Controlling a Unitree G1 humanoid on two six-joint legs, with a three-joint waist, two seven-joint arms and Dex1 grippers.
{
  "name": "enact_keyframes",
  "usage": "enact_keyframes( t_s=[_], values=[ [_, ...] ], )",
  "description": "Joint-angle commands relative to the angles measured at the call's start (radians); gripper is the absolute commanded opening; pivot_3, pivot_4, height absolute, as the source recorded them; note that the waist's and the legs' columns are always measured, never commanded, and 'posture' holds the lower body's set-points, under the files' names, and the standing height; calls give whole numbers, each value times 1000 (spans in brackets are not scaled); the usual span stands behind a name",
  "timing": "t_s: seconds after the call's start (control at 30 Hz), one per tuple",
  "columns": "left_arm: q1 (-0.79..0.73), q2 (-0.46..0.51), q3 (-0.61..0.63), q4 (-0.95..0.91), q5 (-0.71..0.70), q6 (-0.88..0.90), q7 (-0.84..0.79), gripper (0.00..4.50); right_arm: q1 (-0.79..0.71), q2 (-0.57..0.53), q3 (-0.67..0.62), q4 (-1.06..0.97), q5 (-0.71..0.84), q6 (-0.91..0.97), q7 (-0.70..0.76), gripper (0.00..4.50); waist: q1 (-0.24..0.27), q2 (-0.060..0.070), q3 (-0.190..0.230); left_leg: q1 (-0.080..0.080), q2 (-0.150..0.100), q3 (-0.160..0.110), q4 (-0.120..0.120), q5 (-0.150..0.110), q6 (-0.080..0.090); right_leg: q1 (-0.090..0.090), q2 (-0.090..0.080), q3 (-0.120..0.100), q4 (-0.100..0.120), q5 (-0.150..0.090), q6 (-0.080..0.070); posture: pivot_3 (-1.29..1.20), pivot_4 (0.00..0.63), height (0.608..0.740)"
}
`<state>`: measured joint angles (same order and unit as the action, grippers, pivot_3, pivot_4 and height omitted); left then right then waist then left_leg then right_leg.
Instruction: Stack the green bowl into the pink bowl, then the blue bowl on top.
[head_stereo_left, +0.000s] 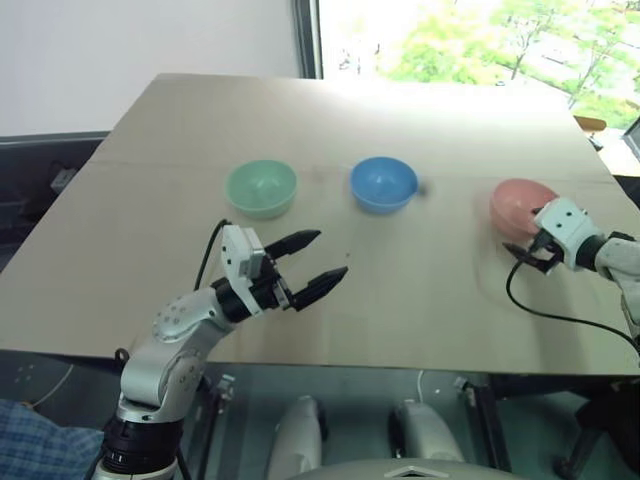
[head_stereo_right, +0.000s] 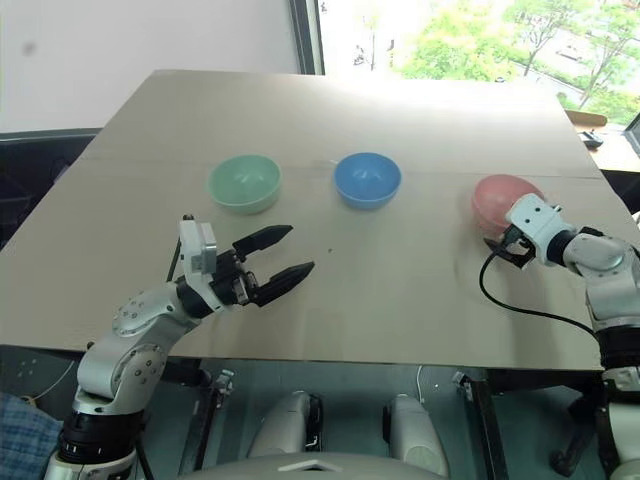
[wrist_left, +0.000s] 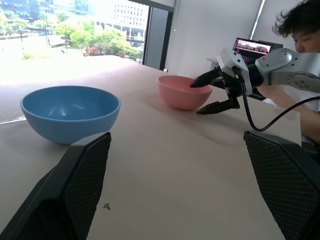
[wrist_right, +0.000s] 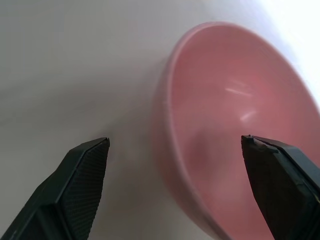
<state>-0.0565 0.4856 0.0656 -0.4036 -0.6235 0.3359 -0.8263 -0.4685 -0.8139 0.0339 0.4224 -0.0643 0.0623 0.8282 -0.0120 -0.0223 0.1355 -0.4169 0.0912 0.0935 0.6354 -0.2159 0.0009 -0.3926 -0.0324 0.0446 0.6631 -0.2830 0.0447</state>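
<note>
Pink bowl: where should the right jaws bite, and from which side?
Probably the near rim of the pink bowl. It sits upright, mouth up, with thin walls and no handle, so a pinch across the wall suits it: one finger inside, one outside. Come from the robot's side, where the open right gripper already straddles that rim in the right wrist view.

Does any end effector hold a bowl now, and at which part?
No. The right end effector is open astride the pink bowl rim; the left end effector is open, empty.
</note>
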Motion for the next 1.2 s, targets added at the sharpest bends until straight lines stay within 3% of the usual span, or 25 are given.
enact_keyframes(
  t_s=[0.03, 0.07, 0.3, 0.33, 0.57, 0.73, 0.93, 1.2],
  values=[
    [14, 2, 9, -41, -5, -13, 4, 4500, -53, -18, 10, 5, -14, 11, 23, 3350, 0, 0, 0, 0, 0, 0, 0, 0, 0, 0, 0, 0, 0, 0, 0, 0, 150, 740],
    [20, 2, 9, -45, -4, -14, 5, 4500, -60, -16, 14, 12, -16, 13, 26, 3117, -1, 1, 1, 0, 0, 0, 0, 0, 0, 0, 0, 0, 0, 0, 0, 0, 150, 740],
    [60, -2, 15, -72, -7, -16, 23, 4500, -88, -18, 32, 67, -36, -11, 27, 202, 1, 1, 1, 0, 0, 0, 0, 0, 0, 0, 0, 0, 0, 0, 0, 0, 150, 740],
    [63, 0, 15, -72, -5, -18, 22, 4500, -87, -16, 33, 68, -38, -12, 27, 70, 0, 1, 1, 0, 0, 0, 0, 0, 0, 0, 0, 0, 0, 0, 0, 0, 150, 740],
    [58, 12, 36, -57, -17, -20, 12, 4500, -56, 8, 48, -31, -12, 40, 74, 70, -1, 1, 1, 0, 0, 0, 0, 0, 0, 0, 0, 0, 0, 0, 0, 0, 150, 740],
    [56, 48, 88, -23, -37, -25, -33, 4500, -26, 55, 109, -380, 18, 170, 137, 70, -6, 4, 2, 0, 1, 0, 0, 0, 0, -1, 1, 0, 1, 0, 0, 0, 150, 740],
    [44, 76, 119, 18, -30, -35, -62, 4500, -36, 118, 298, -751, -15, 443, 197, 70, 6, 4, 4, -1, 2, 0, 0, 0, 0, -3, 1, -1, 2, 0, 0, 0, 150, 740],
    [21, 73, 101, 36, -17, -41, -64, 4500, -110, 234, 556, -837, -184, 625, 138, 70, 1, 3, 5, -2, 1, 0, 1, 0, 0, -3, 0, -2, 2, 0, 0, 0, 150, 740]
  ],
)
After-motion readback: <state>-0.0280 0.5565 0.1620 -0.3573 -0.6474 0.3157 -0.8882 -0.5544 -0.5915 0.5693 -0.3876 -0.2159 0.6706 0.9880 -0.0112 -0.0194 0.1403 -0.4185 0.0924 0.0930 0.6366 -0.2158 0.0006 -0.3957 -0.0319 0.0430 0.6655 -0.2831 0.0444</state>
